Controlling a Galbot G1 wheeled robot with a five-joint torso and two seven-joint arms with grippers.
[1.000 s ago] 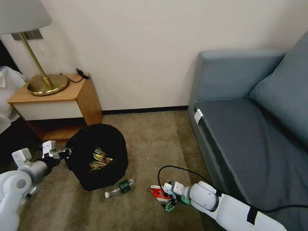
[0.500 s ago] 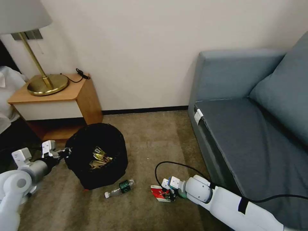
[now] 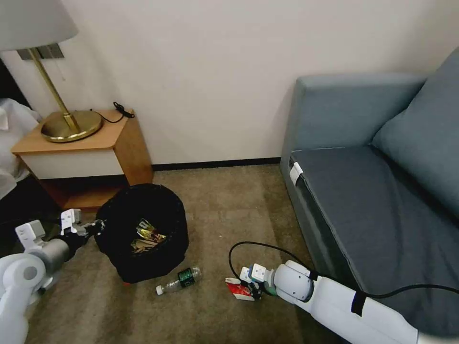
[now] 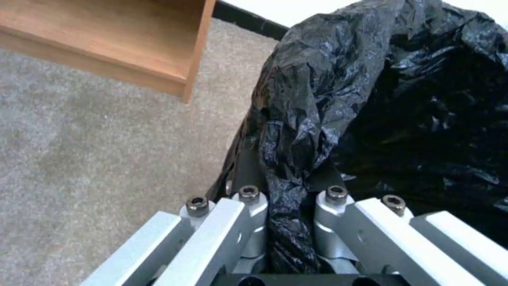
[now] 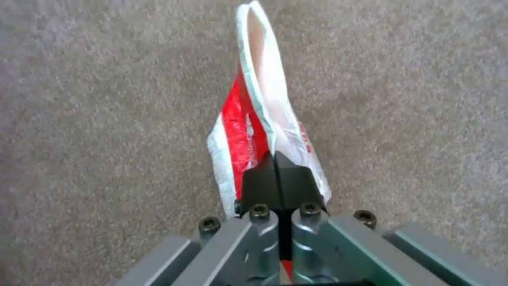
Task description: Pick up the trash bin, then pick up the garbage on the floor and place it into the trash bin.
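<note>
The trash bin [image 3: 143, 234], wrapped in a crinkly black liner [image 4: 328, 103], stands on the carpet with a gold wrapper and brown paper inside. My left gripper [image 3: 95, 225] is shut on the liner at its rim [image 4: 288, 198]. Low by the sofa, my right gripper [image 3: 252, 289] is shut on the red-and-white snack packet [image 3: 237, 289], whose edge is pinched between the black pads [image 5: 275, 180] while the rest [image 5: 264, 111] sticks out over the carpet. A small clear bottle with a green label [image 3: 179, 280] lies on the floor just in front of the bin.
A wooden nightstand [image 3: 81, 153] with a brass lamp [image 3: 67, 122] stands behind the bin at the left. The blue-grey sofa [image 3: 377, 191] fills the right side. A black cable [image 3: 253, 251] loops over my right arm. Open carpet lies between bin and sofa.
My right gripper lowered onto the red-and-white packet and closed on it. The bin and left gripper shifted slightly left.
</note>
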